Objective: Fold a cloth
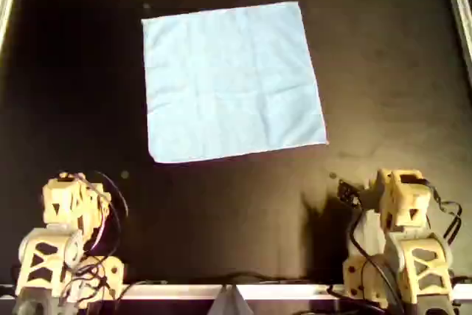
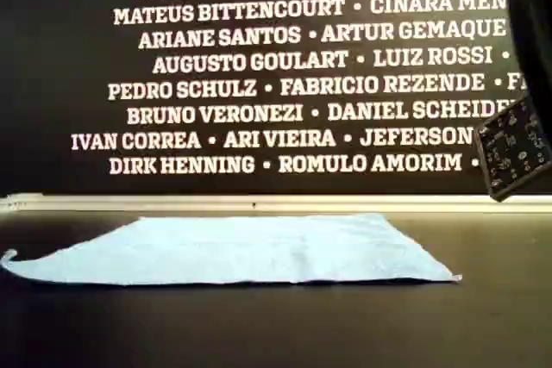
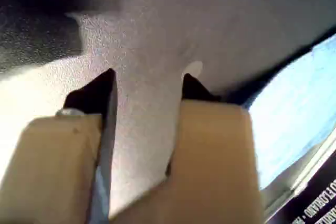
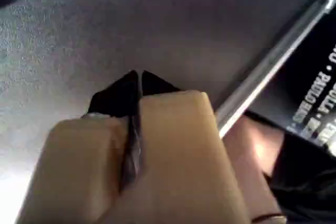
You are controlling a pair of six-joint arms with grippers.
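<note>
The cloth (image 1: 233,82) lies flat and unfolded on the black table (image 1: 74,108), closer to the far edge than to the near edge where both arms sit, slightly rotated against the table edges. Faint crease lines cross it. In the exterior view one near corner (image 2: 9,257) curls up a little off the surface.

Neither gripper touches the fabric. My first gripper (image 3: 148,85) hangs over bare table, jaws apart, nothing between them; a strip of cloth (image 3: 294,114) shows off to one side of its view. My second gripper (image 4: 137,75) has its jaws pressed together, empty, over bare table with the table's far rail (image 4: 273,61) in sight. You can't tell from the wrist views which parked arm in the overhead view is which.

No fold step is started, as I read it.

Risks from here:
- Fabric is thin, so a shallow pinch likely slips off, and a deep one scrapes the table.
- The rotation means a straight pull could give a skewed fold.
- The curled corner may flop or catch.
- My second gripper needs opening before any approach, or it just pushes and bunches the cloth.
</note>
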